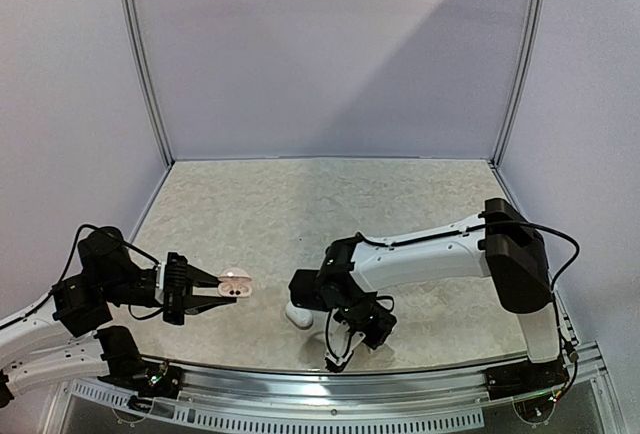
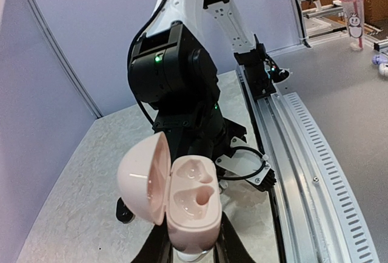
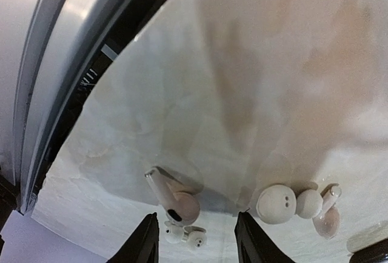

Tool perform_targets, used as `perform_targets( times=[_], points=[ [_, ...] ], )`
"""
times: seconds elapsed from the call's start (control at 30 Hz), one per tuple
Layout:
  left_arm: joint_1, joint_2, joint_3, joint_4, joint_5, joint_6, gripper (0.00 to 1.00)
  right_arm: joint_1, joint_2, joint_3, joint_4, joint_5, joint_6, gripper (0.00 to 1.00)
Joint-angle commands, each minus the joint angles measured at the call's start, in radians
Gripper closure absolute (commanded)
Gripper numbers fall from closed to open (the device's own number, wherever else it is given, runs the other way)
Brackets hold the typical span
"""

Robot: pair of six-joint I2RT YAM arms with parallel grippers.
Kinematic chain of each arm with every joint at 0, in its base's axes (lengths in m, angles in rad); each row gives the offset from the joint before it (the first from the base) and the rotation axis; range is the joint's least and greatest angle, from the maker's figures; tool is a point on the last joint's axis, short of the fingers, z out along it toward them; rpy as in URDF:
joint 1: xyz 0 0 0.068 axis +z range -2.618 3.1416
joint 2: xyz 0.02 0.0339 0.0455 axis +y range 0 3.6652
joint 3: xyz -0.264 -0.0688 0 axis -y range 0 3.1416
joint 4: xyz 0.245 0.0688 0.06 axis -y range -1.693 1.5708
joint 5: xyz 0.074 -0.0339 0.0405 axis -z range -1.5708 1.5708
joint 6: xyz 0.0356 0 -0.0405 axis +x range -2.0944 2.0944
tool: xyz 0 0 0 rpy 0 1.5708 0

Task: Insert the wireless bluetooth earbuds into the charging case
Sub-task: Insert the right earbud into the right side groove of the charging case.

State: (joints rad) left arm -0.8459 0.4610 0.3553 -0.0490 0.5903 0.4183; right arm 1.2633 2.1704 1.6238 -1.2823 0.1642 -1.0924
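Found left gripper clenched on open, empty case, raised off table. Found right gripper parted, grasping nothing, above earbud lying flat; other buds just beside. Likely fault: closing off-centre on rounded earbud, flicking it toward near edge or neighbours.

Far tabletop lies open; the right arm (stretched leftward) blocks the near middle, earbuds scattered beneath.
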Motion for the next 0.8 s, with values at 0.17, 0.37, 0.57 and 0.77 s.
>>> perform_targets(
  times=[0.17, 0.37, 0.57, 0.77],
  points=[
    [0.013, 0.000, -0.003, -0.009, 0.003, -0.005, 1.00, 0.001, -0.162, 0.079, 0.011, 0.079, 0.141, 0.53],
    [0.017, -0.011, -0.002, 0.009, -0.007, -0.031, 1.00, 0.000, -0.315, 0.042, 0.169, 0.094, 0.450, 0.51],
    [0.019, -0.016, 0.004, 0.023, -0.007, -0.056, 1.00, -0.038, -0.364, 0.085, 0.200, 0.289, 1.306, 0.46],
    [0.019, -0.018, 0.015, 0.014, -0.008, -0.081, 1.00, -0.080, -0.372, -0.006, 0.162, 0.159, 1.998, 0.63]
  ],
)
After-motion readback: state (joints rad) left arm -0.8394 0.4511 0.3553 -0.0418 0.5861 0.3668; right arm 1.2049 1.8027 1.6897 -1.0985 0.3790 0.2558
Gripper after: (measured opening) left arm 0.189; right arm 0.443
